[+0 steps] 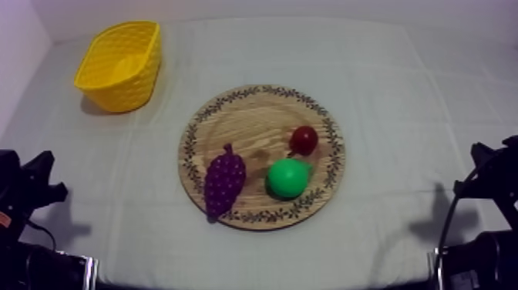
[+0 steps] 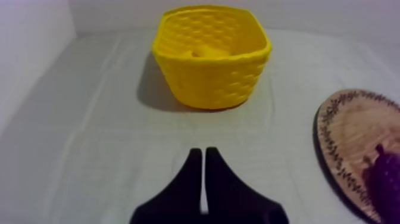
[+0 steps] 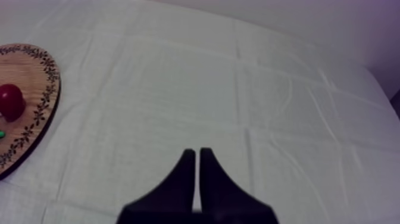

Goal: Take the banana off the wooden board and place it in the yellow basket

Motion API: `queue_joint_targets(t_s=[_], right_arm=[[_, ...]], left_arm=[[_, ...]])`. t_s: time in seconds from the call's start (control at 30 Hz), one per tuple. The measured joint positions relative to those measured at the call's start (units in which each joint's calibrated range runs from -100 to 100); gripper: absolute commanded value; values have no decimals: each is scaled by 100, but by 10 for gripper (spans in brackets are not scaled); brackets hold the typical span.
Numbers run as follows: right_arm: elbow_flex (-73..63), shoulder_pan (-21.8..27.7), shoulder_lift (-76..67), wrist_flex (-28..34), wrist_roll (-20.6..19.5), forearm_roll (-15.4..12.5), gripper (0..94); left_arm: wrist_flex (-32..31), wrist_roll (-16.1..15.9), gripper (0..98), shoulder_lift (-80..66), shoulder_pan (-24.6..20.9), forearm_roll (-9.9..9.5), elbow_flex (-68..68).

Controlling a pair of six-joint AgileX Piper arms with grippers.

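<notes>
The yellow basket (image 1: 120, 65) stands at the table's far left. Inside the basket (image 2: 209, 56) a yellow rounded shape (image 2: 199, 52) lies low, hard to tell from the wall. The round wooden board (image 1: 261, 122) sits mid-table and carries a bunch of grapes (image 1: 224, 179), a green pear (image 1: 287, 177) and a small red fruit (image 1: 304, 139). My left gripper (image 2: 200, 152) is shut on nothing, well above the cloth and facing the basket. My right gripper (image 3: 197, 152) is shut on nothing, over bare cloth right of the board (image 3: 27, 95).
My left arm (image 1: 31, 189) rests at the near left edge, and my right arm (image 1: 486, 177) at the near right edge. A pale wall closes the table's far side and left side. Grey-white cloth (image 1: 401, 92) lies around the board.
</notes>
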Motion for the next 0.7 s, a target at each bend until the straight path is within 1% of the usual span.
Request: queue_joint_targets(t_s=[0.13, 0.27, 0.7], right_arm=[[0, 0, 0, 0, 0, 0, 4], [0, 0, 0, 0, 0, 0, 4], [0, 0, 0, 0, 2, 0, 4]], left_arm=[[0, 489, 1, -1, 14, 0, 0], [0, 746, 1, -7, 16, 0, 0], [0, 743, 1, -7, 19, 0, 0]])
